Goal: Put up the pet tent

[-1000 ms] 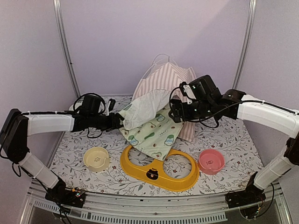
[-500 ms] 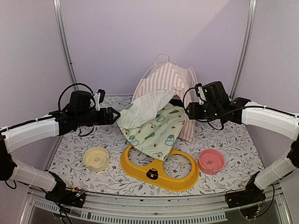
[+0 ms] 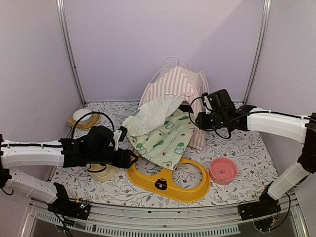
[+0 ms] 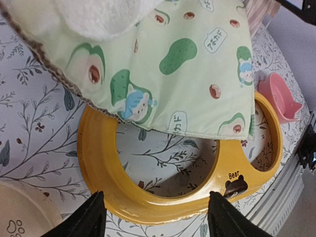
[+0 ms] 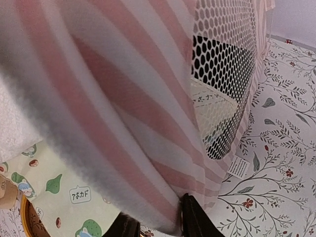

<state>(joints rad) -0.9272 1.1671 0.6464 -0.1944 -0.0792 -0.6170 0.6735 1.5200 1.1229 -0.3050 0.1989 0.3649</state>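
Table w/ floral-print cover. Back centre: striped pet tent, w/ avocado-print mat spilling out, its front edge over yellow 2-ring bowl stand at front centre. Pink bowl just right of stand, cream bowl left, partly hidden. Back-left corner: white bowl on woven mat

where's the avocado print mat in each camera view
Top external: avocado-print mat at centre, leaning out of the pet tent onto the yellow feeder.
Left wrist: avocado-print mat fills the upper half, overlapping the yellow feeder.
Right wrist: avocado-print mat in the bottom-left corner, below the pet tent.
Shared landmark: floral table cover.
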